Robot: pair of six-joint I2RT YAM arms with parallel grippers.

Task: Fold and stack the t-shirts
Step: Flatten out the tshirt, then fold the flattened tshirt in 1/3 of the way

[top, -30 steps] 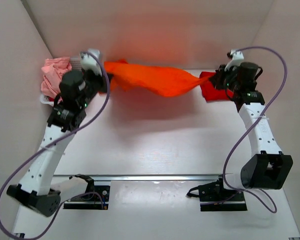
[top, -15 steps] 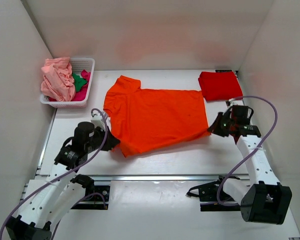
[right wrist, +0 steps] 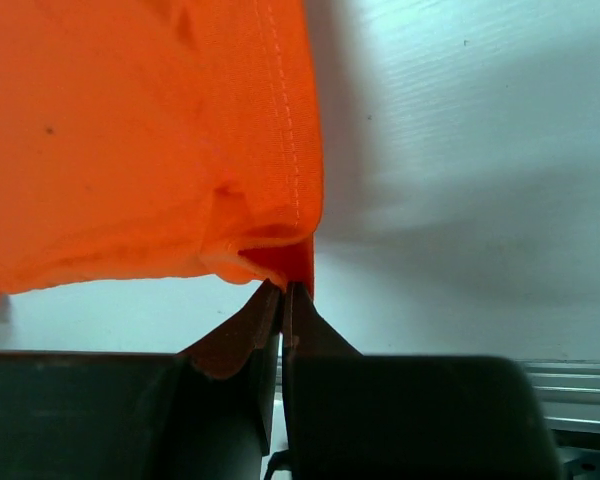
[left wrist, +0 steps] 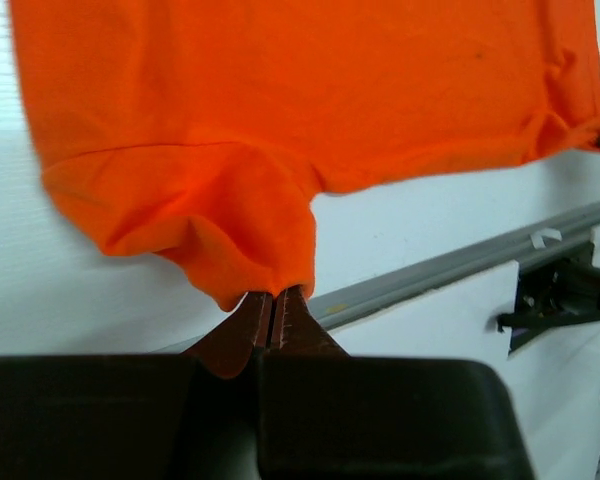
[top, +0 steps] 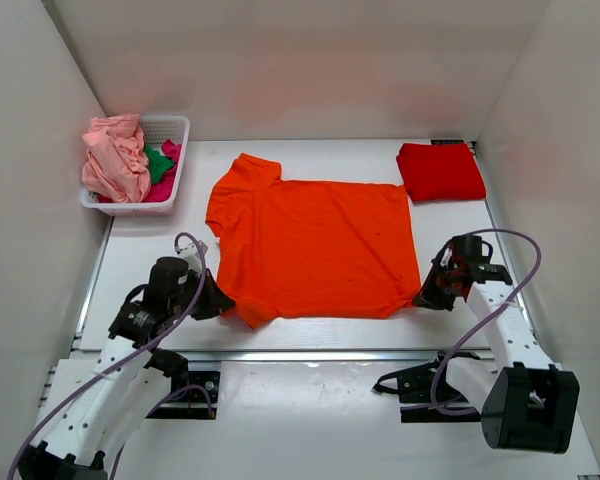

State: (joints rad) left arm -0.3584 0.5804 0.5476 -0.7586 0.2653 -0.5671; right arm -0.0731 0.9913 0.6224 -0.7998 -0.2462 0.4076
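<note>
The left claw (left wrist: pixel 272 300) is clenched tight on the near sleeve of the orange t-shirt (top: pixel 315 245). The right claw (right wrist: pixel 285 290) is clenched tight too, and it pinches the near corner of the bottom edge of the same shirt. The right claw sits low, right by the table (top: pixel 160 245), and the left claw is higher up.

Between the two claws, the orange t-shirt lies spread out flat in the middle of the table. Its sleeves point to the left side and its bottom edge is at the right side. It looks smooth, with only small bumps where the claws hold it. It has no fold in it yet.

Just beside its far right corner lies the red t-shirt (top: pixel 440 172), folded into a neat small square. That one looks done, and it is likely the start of the stack.

At the far left stands the white basket (top: pixel 177 124). In it are a pale pink t-shirt (top: pixel 112 155), a green t-shirt (top: pixel 158 163) and a magenta t-shirt (top: pixel 166 192), all bunched up.

So the job looks to be near its start. One shirt is folded, one is laid out ready to fold, and three wait in the basket.
</note>
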